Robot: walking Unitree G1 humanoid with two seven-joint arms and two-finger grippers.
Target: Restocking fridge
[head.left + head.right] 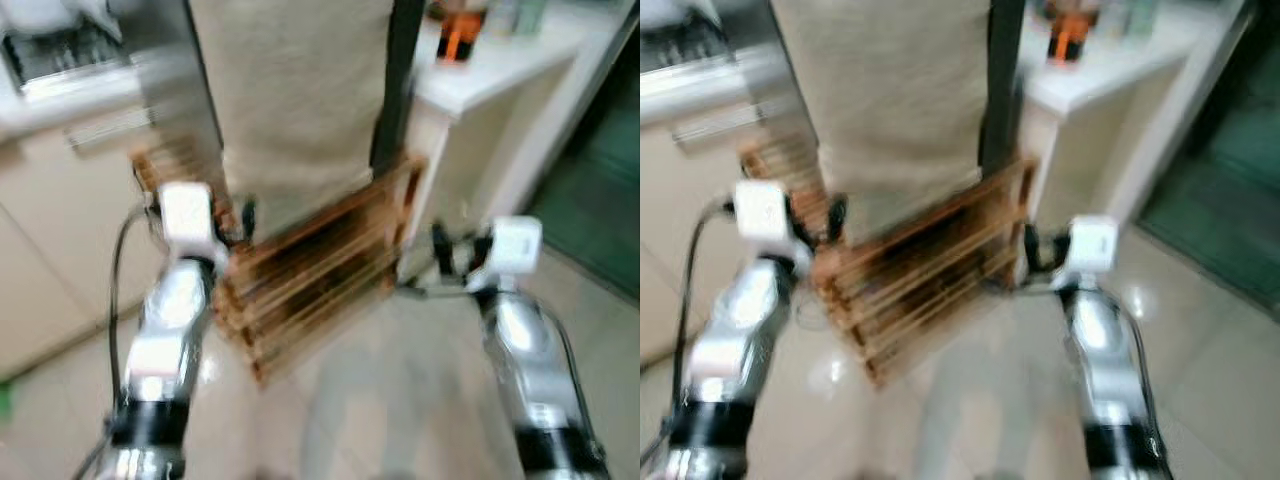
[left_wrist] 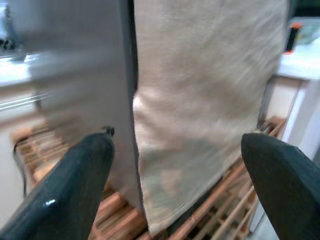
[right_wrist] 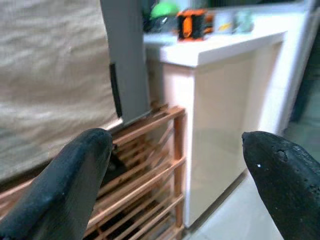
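Note:
The head views are blurred. A tall grey appliance [image 1: 170,90] with a beige cloth [image 1: 300,90] hanging down its front stands on a low wooden slatted rack [image 1: 310,280]. My left gripper [image 1: 240,222] is held up just before the rack's left part and is open [image 2: 175,145], its fingers [image 2: 70,185] wide apart with nothing between them. My right gripper [image 1: 452,252] is raised by the rack's right end, beside the white counter. It is also open [image 3: 175,145] and holds nothing.
A white counter [image 1: 500,70] stands right of the appliance, with an orange and black object [image 1: 458,35] and a green object [image 3: 164,10] on top. Pale cabinets [image 1: 60,200] run along the left. Dark glass [image 1: 600,180] closes the right side. The floor is glossy tile [image 1: 400,390].

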